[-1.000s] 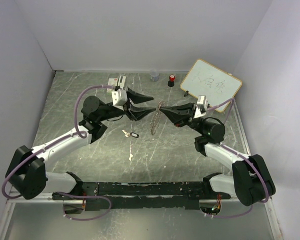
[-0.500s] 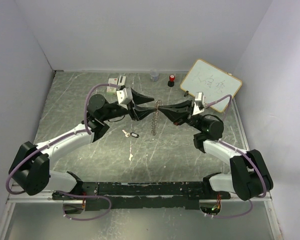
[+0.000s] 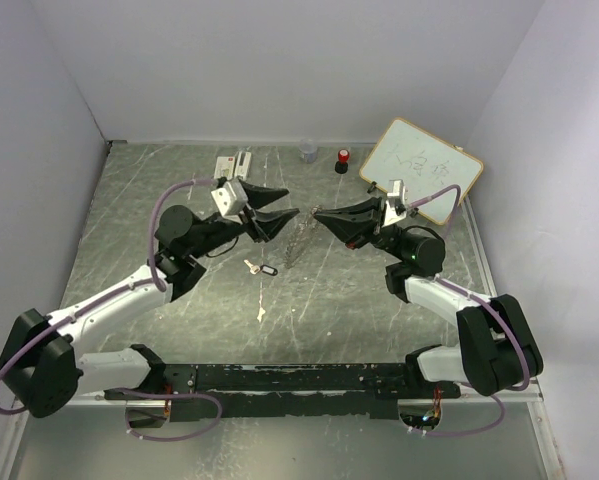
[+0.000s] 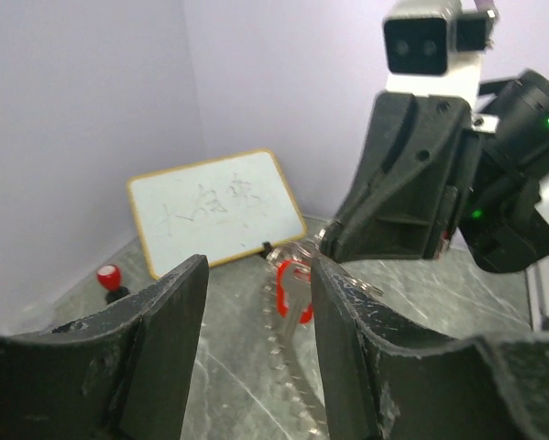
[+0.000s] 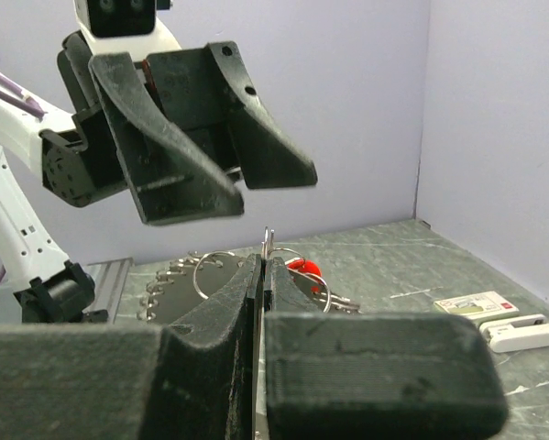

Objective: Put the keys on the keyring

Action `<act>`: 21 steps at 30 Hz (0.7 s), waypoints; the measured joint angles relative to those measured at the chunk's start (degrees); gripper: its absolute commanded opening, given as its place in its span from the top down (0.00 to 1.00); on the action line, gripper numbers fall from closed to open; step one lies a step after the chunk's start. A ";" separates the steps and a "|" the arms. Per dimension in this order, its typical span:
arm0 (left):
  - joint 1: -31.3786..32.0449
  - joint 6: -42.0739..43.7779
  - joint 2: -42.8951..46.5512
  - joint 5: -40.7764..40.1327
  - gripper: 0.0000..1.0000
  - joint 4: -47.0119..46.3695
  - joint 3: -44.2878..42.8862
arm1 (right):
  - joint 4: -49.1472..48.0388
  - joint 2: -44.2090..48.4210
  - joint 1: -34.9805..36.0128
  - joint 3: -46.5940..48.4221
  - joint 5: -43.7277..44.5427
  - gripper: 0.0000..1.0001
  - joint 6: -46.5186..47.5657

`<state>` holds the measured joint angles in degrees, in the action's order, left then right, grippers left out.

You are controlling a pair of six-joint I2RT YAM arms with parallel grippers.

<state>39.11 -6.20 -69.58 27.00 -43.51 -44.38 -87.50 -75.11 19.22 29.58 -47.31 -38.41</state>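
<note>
My right gripper (image 3: pixel 318 215) is shut on the top of the keyring (image 3: pixel 297 243), a thin toothed dark ring that slants down to the left from its tip. The right wrist view shows the ring's metal pinched at the right gripper (image 5: pixel 264 259), with the keyring (image 5: pixel 169 286) beyond it. A red-headed key (image 4: pixel 293 291) hangs at the keyring (image 4: pixel 283 353); its red head (image 5: pixel 303 268) shows behind the jaws. My left gripper (image 3: pixel 292 201) stands open just left of the ring, holding nothing. A black-tagged key (image 3: pixel 263 268) lies on the table.
A whiteboard (image 3: pixel 421 170) leans at the back right. A red-topped black cylinder (image 3: pixel 343 160) and a small clear cup (image 3: pixel 308 150) stand near the back wall, with white flat items (image 3: pixel 234 160) to their left. A small pale piece (image 3: pixel 261 313) lies near the front.
My left gripper has pulled back leftward off the keyring and stays open. The ring's lower end has swung left, so it slants instead of hanging straight. My right gripper keeps its hold.
</note>
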 measured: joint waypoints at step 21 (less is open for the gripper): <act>1.84 0.17 -6.08 -8.02 0.40 -2.43 -2.14 | -0.02 -2.29 -0.04 1.05 -1.40 1.00 -3.26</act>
<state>40.95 -6.02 -75.66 18.98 -45.93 -46.52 -87.53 -77.41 19.18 30.63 -48.71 -41.67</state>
